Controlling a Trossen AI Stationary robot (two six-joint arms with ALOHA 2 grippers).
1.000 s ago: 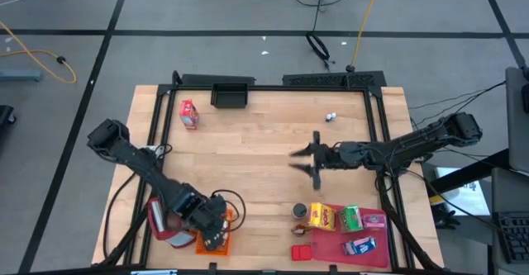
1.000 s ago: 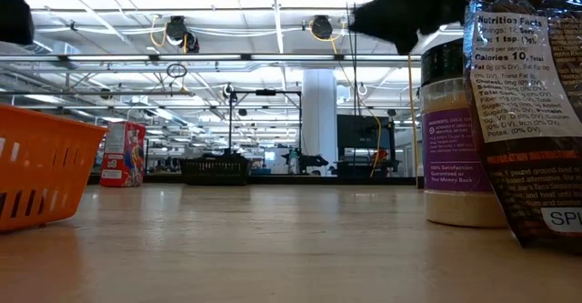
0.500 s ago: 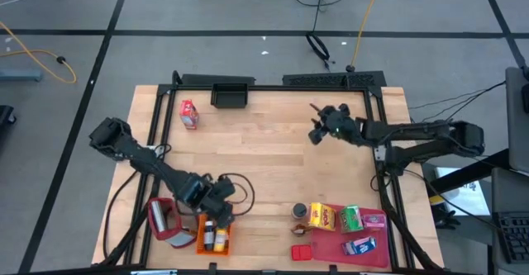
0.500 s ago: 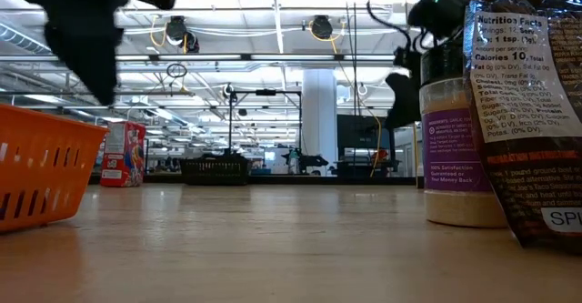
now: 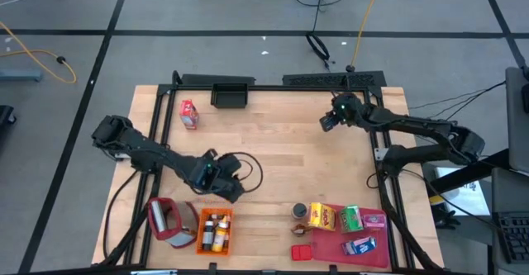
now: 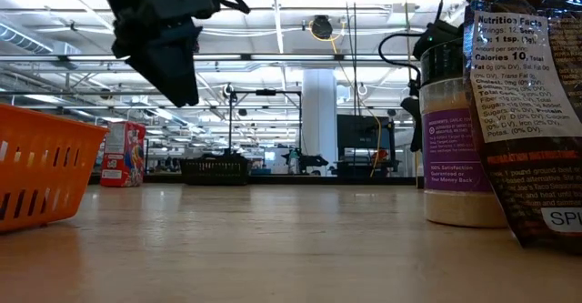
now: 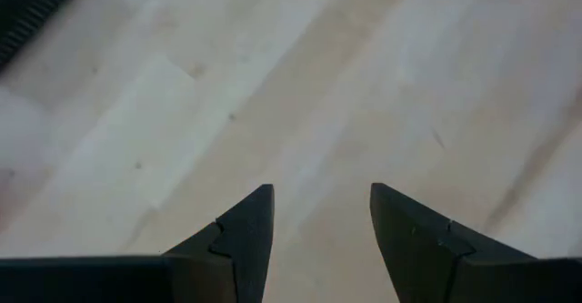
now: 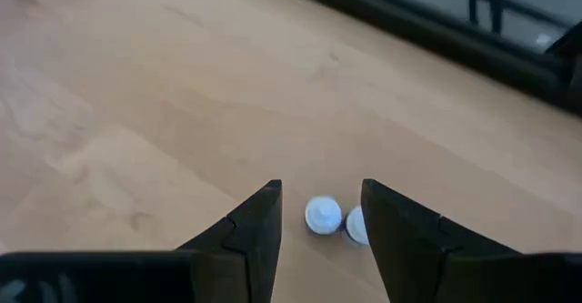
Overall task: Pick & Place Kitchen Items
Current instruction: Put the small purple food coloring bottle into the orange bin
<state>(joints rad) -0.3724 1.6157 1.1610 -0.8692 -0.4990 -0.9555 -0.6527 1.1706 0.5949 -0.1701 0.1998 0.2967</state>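
Note:
Two tiny white-capped bottles (image 8: pixel 323 215) stand side by side on the wood near the table's far right. My right gripper (image 8: pixel 318 186) hangs open just above them, tipped downward; in the high view my right gripper (image 5: pixel 326 124) covers them. My left gripper (image 7: pixel 318 189) is open with nothing between its fingers, over bare wood left of the table's middle (image 5: pixel 232 189). An orange crate (image 5: pixel 213 231) at the near left holds small bottles. Yellow (image 5: pixel 322 217), green (image 5: pixel 353 219), pink (image 5: pixel 374 220) and blue (image 5: pixel 360 246) boxes lie on the pink-red tray (image 5: pixel 335 244), with a dark round tin (image 5: pixel 299 211) beside it.
A red box (image 5: pixel 189 114) stands at the far left and a black basket (image 5: pixel 231 95) at the far edge. A red container (image 5: pixel 165 221) lies beside the crate. A small red box (image 5: pixel 302 251) sits near the front edge. A spice jar (image 6: pixel 455 139) and a bag (image 6: pixel 532 112) stand close to the low camera.
My right gripper has swung from the table's middle toward the far right corner and tipped downward over the white-capped bottles. My left gripper has left the orange crate and gone toward the table's middle, away from the near edge; the bottles in the crate now show.

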